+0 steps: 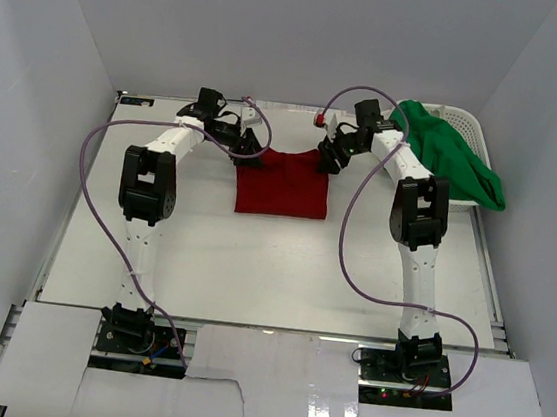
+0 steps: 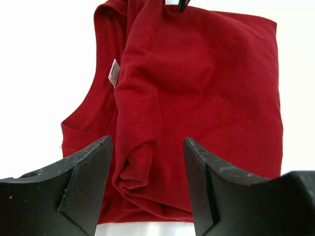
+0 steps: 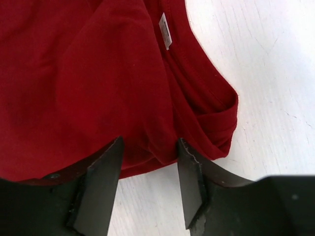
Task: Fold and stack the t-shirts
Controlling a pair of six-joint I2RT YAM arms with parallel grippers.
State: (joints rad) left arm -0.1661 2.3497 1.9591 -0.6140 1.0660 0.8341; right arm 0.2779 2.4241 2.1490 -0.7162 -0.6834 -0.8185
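Note:
The deep red t-shirt (image 1: 281,184) lies folded into a rough rectangle at the back middle of the table. My left gripper (image 1: 242,148) is at its far left corner. In the left wrist view this gripper (image 2: 147,142) is open, its jaws straddling a rolled fold of the red t-shirt (image 2: 197,73) without pinching it. My right gripper (image 1: 329,158) is at the far right corner. The right wrist view shows it (image 3: 150,142) open astride the hem of the red t-shirt (image 3: 74,73). The bright green t-shirt (image 1: 448,155) lies bunched over the basket at the back right.
The white slotted basket (image 1: 467,118) stands at the table's back right corner, next to my right arm. A white neck label (image 2: 113,73) shows on the red cloth. White walls close in the table on the left, back and right.

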